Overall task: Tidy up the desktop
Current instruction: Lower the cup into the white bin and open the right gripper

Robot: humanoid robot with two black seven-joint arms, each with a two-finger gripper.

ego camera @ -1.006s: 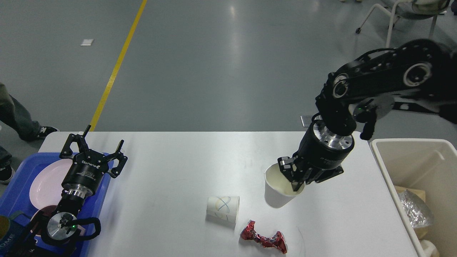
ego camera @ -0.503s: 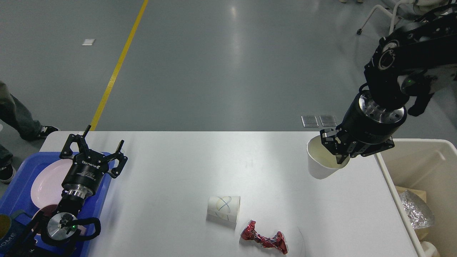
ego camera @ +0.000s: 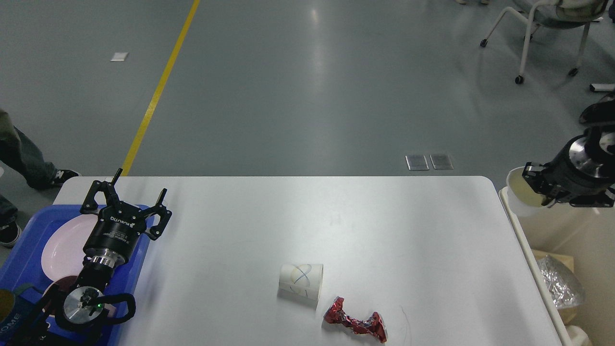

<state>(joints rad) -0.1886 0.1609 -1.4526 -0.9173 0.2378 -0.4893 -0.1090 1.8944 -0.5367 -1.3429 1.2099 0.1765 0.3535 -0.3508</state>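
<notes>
Counter (ego camera: pixel 375 230) spanned frame centre. Right claw (ego camera: pixel 540 190), arm reaching from right edge, clenched white cup (ego camera: pixel 521 194) above beige bin (ego camera: pixel 567 230). Left claw (ego camera: pixel 126 197) splayed wide, upright over blue tray (ego camera: pixel 19 259).

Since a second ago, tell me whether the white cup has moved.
Yes. The white cup, held by the right hand, went right, off the desktop, over the beige bin.

Right gripper (ego camera: pixel 537 188) holds a white cup (ego camera: pixel 520 194) at 3 o'clock, over the bin (ego camera: pixel 513 214) beside the table (ego camera: pixel 336 226).
</notes>
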